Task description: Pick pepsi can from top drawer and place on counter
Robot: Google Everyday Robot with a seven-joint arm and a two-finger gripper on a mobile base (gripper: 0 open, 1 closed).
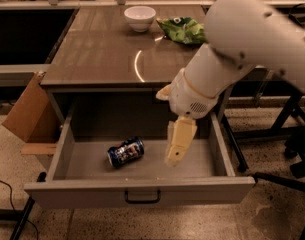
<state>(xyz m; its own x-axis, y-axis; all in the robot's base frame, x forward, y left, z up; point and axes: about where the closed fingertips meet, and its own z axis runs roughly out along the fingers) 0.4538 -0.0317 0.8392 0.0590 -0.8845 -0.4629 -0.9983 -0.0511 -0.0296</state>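
The pepsi can [125,152] lies on its side on the floor of the open top drawer [142,190], left of the middle. The drawer is pulled fully out, its dark bar handle at the front. My gripper [178,146] hangs down from the white arm inside the drawer, a short way to the right of the can and apart from it. The counter [107,49] is the glossy grey-brown top above the drawer.
A white bowl [140,17] and a green chip bag [183,29] sit at the back of the counter. A cardboard box [28,115] leans against the cabinet's left side. Dark chair or stand legs [287,134] stand at the right.
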